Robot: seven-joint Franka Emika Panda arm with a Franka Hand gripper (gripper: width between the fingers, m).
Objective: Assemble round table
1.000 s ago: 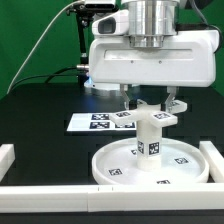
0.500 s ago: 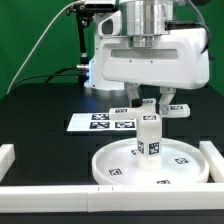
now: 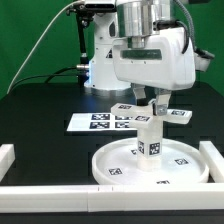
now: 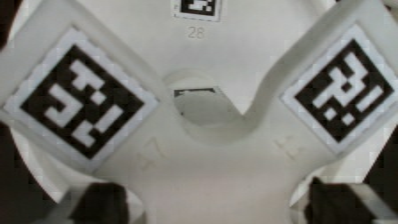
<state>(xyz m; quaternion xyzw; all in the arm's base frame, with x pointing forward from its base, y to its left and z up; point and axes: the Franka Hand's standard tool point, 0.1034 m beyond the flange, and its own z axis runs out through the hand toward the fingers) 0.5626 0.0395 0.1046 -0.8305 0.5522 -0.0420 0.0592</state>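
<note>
The large round disc point(image 3: 112, 170) lies flat on the black table near the front wall. The short cylinder leg point(image 3: 149, 138) stands upright at its middle. The cross-shaped foot piece point(image 3: 127, 109) sits on top of the leg, its tagged arms sticking out to both sides. My gripper point(image 3: 155, 104) comes down from above and is opening to let go of the foot piece. In the wrist view the foot piece point(image 4: 214, 150) fills the picture with two tagged arms. My dark fingertips point(image 4: 89, 205) are on either side of it, around my gripper's middle point(image 4: 217, 205).
The marker board point(image 3: 98, 122) lies flat behind the disc toward the exterior view's left. White border walls run along the front point(image 3: 60, 190), the exterior view's left point(image 3: 5, 158) and the exterior view's right point(image 3: 213, 156). The robot base stands behind.
My wrist has turned about the vertical axis over the last second. The foot piece has turned with it on top of the leg. The disc and leg have stayed in place.
</note>
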